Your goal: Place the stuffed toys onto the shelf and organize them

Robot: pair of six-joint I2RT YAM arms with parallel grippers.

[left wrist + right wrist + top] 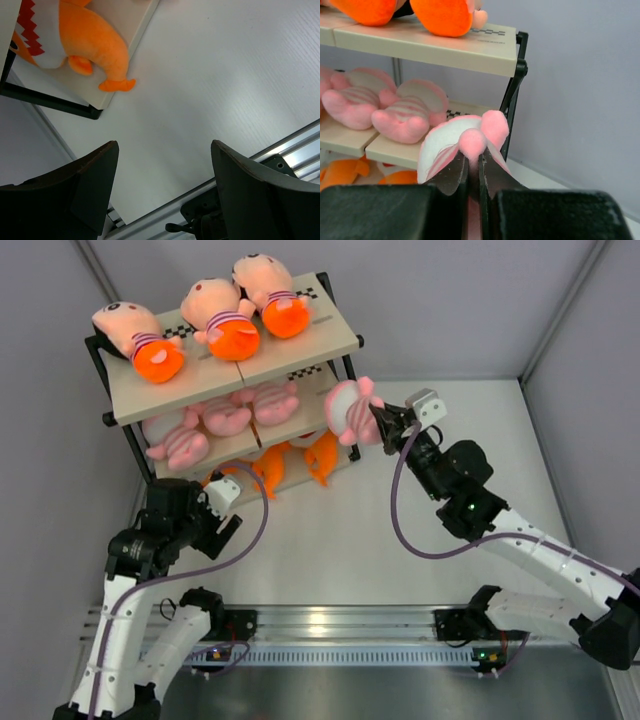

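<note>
Shelf: the three-tier shelf (300, 350) is standing at the far left of the white table (330, 540), with beige boards on a black frame.
Top tier: three peach-headed dolls (222, 318) are lying side by side, their orange bottoms pointing toward the arms.
Middle tier: at least three pink striped animals (225, 417) are lying in a row.
Bottom tier: orange fish (270, 468) are lying here, their tails poking out past the front edge.
Right gripper (479, 165): its fingers are pressing together on a fourth pink striped toy (345, 408), pinching it at a small pink nub. It is holding the toy in the air just beside the right end of the middle tier, by the black corner post.
Left gripper (164, 147): its fingers are standing spread wide and gripping nothing. It is hovering over bare table in front of the bottom tier, near one orange fish.
</note>
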